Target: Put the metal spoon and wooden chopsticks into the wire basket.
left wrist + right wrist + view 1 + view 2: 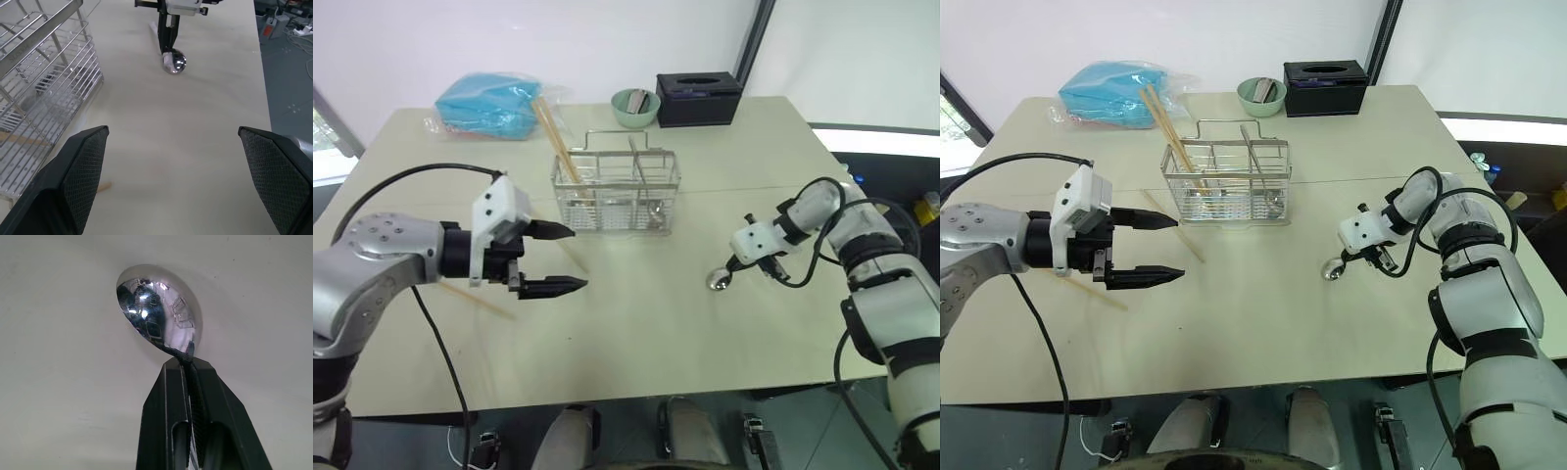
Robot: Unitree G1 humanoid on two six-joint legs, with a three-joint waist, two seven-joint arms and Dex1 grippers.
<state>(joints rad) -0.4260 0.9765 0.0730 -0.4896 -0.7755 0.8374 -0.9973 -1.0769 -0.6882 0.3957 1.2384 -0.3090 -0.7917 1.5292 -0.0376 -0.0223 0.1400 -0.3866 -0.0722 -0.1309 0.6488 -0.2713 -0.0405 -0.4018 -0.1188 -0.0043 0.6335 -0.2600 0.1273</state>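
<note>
The wire basket point(617, 191) stands at the middle of the table, and some wooden chopsticks point(551, 132) lean out of its left compartment. One more chopstick point(1175, 227) lies on the table in front of the basket's left end. Another point(487, 302) lies partly under my left arm. My left gripper point(558, 257) hovers open and empty in front of the basket, pointing right. To the right, the metal spoon point(719, 280) rests its bowl on the table. My right gripper point(188, 364) points steeply down, shut on the spoon's handle just behind the bowl point(159, 313).
At the table's far edge sit a blue plastic bag point(487, 103), a small pale-green bowl point(635, 106) and a black tissue box point(698, 98). Bare tabletop lies between the right gripper and the basket.
</note>
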